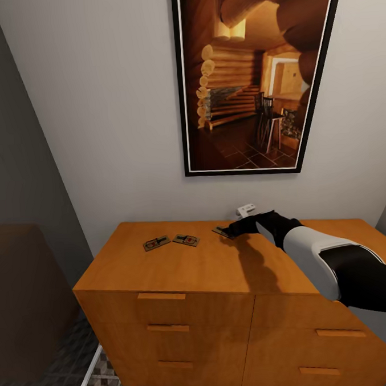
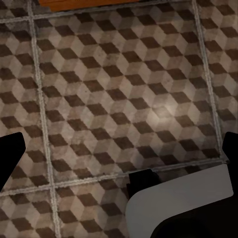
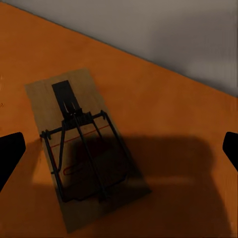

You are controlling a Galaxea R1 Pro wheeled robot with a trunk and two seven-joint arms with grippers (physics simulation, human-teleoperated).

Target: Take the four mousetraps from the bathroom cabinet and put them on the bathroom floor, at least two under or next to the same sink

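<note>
The right tool [image 1: 232,229], fingers spread wide, hovers over a flat brown wooden mousetrap [image 3: 82,148] near the back edge of the orange-brown wooden cabinet [image 1: 209,266]; two more mousetraps [image 1: 156,242] lie left

- We see the cabinet [image 1: 180,262] in orange-brown wood, its bar handles [image 1: 161,296] the same tone.
- The mousetraps [image 1: 156,242] are dull brown boards with black wire; the one under the right wrist camera [image 3: 82,144] shows a thin red line.
- The bathroom floor [image 2: 119,99] carries a brown, beige and white cube pattern with pale grout.
- The wall [image 1: 108,107] is off-white.
- The picture [image 1: 254,75] has a black frame around warm brown and amber log tones.
- At four o'clock in the head view, the right arm [image 1: 334,264] is black and white.
</note>
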